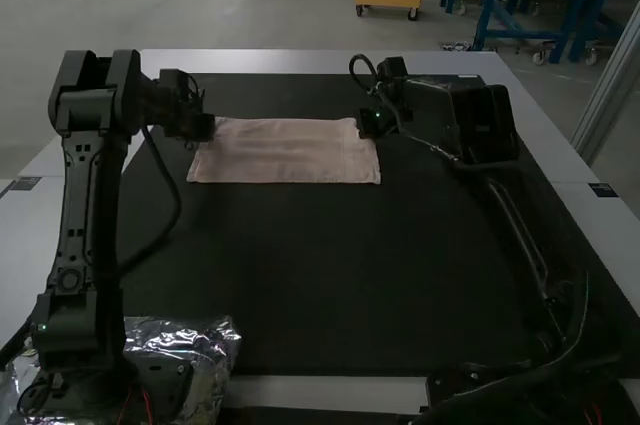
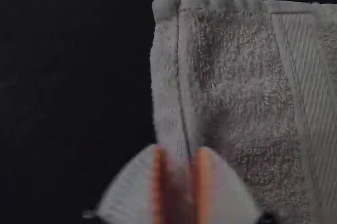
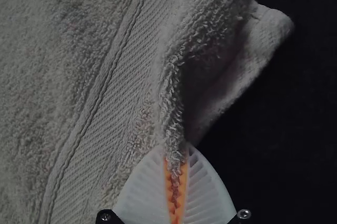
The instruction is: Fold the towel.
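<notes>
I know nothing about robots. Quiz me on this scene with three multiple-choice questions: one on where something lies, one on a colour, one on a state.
1. Where on the black mat is the towel?
A) Far half
B) Near half
C) Hanging off the near edge

2. What colour are the right gripper's pads?
A) Blue
B) Green
C) Orange

3. What is that gripper's state?
A) Wide open
B) Pinching towel
C) Shut on nothing

1 A: the high view shows it beyond the mat's middle.
2 C: orange lines its white fingers.
3 B: raised towel is caught between the pads.
</notes>
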`<act>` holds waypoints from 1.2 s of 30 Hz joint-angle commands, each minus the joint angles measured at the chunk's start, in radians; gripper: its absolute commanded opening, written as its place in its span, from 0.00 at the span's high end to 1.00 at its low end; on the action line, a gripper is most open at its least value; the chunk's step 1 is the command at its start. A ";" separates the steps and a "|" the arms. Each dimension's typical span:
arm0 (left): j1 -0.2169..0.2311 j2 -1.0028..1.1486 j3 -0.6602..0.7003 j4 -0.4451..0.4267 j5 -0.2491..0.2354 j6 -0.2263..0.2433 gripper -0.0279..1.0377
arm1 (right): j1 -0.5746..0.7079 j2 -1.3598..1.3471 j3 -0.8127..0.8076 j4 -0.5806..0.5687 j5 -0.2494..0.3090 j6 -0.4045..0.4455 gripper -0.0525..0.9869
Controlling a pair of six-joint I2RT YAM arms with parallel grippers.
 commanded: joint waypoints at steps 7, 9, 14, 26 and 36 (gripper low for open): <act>0.009 -0.020 0.034 -0.031 0.045 0.006 0.95 | -0.002 -0.046 0.049 0.000 -0.025 0.028 0.97; 0.011 -0.039 0.033 -0.043 0.063 0.006 0.95 | -0.002 -0.046 0.059 0.000 -0.036 0.031 0.97; 0.020 -0.085 0.033 -0.071 0.100 0.006 0.95 | -0.006 -0.053 0.075 -0.005 -0.038 0.033 0.97; 0.025 -0.174 -0.016 -0.148 0.146 0.033 0.95 | -0.029 -0.092 0.061 -0.066 -0.062 0.039 0.97; 0.025 -0.237 -0.092 -0.163 0.144 0.060 0.95 | -0.043 -0.154 0.020 -0.100 -0.071 0.037 0.97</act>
